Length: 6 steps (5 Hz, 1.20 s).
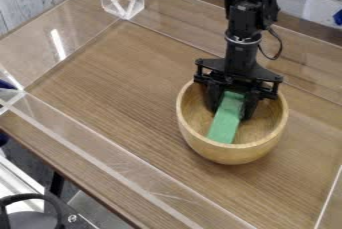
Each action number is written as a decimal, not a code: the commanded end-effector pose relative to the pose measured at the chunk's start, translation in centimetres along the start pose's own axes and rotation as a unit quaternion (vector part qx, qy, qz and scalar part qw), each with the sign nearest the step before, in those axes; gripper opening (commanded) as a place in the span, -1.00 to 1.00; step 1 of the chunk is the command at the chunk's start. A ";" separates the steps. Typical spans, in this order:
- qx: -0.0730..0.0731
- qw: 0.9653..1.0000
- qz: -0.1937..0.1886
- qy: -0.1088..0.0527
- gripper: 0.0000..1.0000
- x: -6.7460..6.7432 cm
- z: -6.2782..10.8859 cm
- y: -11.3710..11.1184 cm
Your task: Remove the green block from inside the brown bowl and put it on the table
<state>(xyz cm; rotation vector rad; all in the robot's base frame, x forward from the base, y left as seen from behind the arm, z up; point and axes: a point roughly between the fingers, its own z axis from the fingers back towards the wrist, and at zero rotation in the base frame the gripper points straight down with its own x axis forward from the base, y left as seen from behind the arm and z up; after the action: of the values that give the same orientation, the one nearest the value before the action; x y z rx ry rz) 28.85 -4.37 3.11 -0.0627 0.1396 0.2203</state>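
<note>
With the arm pointing straight down into the brown bowl (231,123), the gripper (239,100) has its jaws closed tight around the upper end of the green block (230,119), which lies slanted inside the bowl, its lower end resting toward the near wall. The grasp looks made, so the step in hand is the pickup itself, and the block has not yet left the bowl. The next move calls for a straight lift high enough for the block's lower end to clear the thick rim, then a sideways carry to bare table (120,83) beside the bowl before letting go.
</note>
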 end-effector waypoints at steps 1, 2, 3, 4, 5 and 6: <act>-0.015 0.999 -0.007 -0.027 -1.00 0.6 1.9 -0.2; -0.019 0.999 -0.008 -0.029 -1.00 0.5 2.3 -0.1; -0.023 0.999 -0.009 -0.032 -1.00 0.4 2.8 -0.1; -0.026 0.999 -0.010 -0.034 -1.00 0.3 3.3 -0.1; -0.033 0.999 -0.012 -0.041 -1.00 0.2 4.2 -0.1; -0.042 0.998 -0.014 -0.052 -1.00 0.0 5.8 0.0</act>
<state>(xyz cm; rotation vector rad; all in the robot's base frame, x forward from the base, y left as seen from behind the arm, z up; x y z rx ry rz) 28.39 -3.98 6.67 -0.1197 0.1085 0.2025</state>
